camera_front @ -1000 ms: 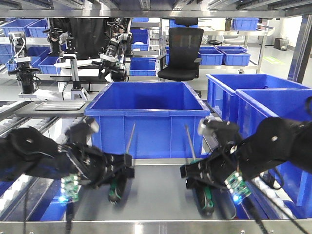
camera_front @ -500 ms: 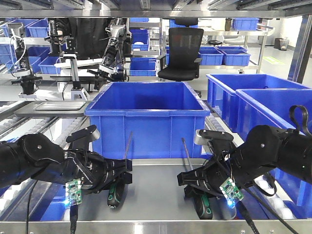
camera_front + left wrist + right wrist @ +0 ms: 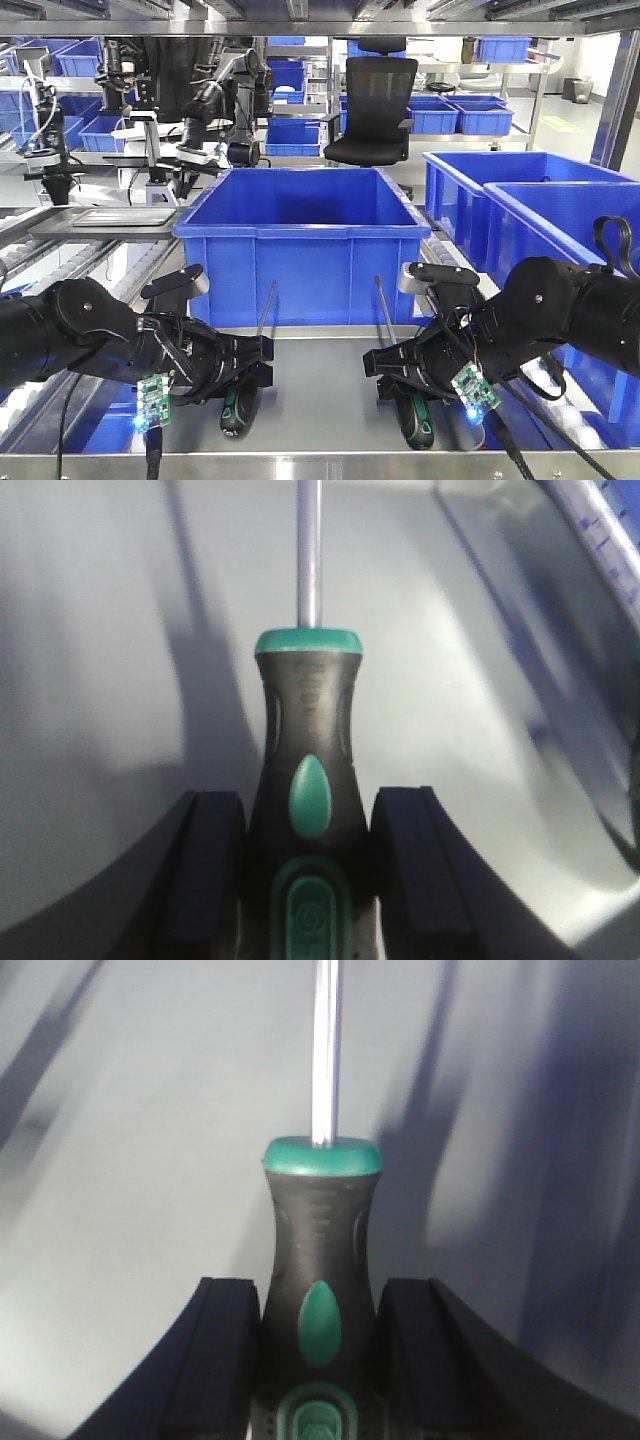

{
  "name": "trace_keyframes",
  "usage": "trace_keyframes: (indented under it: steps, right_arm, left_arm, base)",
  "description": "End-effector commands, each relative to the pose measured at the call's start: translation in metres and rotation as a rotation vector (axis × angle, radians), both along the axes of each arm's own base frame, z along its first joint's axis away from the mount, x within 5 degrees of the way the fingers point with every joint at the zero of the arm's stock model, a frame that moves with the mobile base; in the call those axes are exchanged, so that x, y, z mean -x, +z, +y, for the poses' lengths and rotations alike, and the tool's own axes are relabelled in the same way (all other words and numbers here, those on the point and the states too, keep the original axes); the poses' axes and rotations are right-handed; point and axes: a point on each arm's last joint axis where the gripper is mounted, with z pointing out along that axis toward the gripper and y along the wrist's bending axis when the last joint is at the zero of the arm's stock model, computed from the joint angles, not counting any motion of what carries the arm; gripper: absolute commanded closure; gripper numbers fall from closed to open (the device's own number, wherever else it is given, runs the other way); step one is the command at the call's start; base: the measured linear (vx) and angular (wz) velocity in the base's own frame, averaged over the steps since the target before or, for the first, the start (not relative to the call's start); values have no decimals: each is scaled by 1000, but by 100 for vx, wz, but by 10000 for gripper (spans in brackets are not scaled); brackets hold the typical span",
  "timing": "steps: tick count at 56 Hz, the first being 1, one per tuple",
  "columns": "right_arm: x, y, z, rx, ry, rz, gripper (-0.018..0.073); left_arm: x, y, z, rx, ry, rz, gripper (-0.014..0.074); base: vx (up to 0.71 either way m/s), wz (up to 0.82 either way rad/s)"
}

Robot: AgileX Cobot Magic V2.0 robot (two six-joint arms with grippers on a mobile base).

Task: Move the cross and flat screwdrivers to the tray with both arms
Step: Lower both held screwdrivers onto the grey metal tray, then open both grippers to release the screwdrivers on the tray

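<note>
Front view: left gripper (image 3: 248,368) and right gripper (image 3: 388,372) low over the bench (image 3: 320,400), in front of the blue bin (image 3: 300,245), each at a screwdriver handle. Left wrist: jaws clamp left screwdriver (image 3: 305,780) handle, shaft pointing away. Right wrist: jaws clamp right screwdriver (image 3: 320,1250) likewise.

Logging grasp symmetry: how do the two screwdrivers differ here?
The left screwdriver lies in the left gripper, shaft tilted right; the right screwdriver lies in the right gripper, shaft tilted left. Both share black-and-green handles, sit between the fingers, and are held above the metal surface.
</note>
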Motion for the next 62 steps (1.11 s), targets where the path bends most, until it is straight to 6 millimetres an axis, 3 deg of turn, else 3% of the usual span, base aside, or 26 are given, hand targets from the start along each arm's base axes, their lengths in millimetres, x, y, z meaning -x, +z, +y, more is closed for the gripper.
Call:
trace_keyframes:
  steps: [1,8,20,27,33,43,49,55,62]
  right_arm:
    - [-4,35,-1,-56,-37,-168,529]
    - [-4,36,-1,-55,-36,-174,442]
    - [-4,36,-1,-56,-36,-175,197]
    - [-4,36,-1,-56,-36,-175,89]
    - [-4,36,-1,-54,-34,-173,62]
    - [-1,35,-2,-35,-9,-150,64]
    - [5,44,-5,-17,5,-158,99]
    - [17,61,-11,41,30,-190,216]
    - [40,90,-23,106,49,-246,457]
  left_arm:
    - [0,35,-1,68,42,-109,511]
    - [0,35,-1,69,47,-114,409]
    - [-1,35,-1,69,50,-119,227]
    - [-1,35,-1,69,49,-117,180]
    - [0,35,-1,69,43,-110,178]
    - [4,34,-2,65,18,-83,178]
    - [9,41,0,48,-9,-88,205]
    - [20,57,6,1,-43,-135,332]
    - [38,84,17,-82,-84,-226,564]
  base:
    - [0,0]
    - [0,0]
    - [0,0]
    - [0,0]
    - [0,0]
    - [0,0]
    - [0,0]
    - [0,0]
    - [0,0]
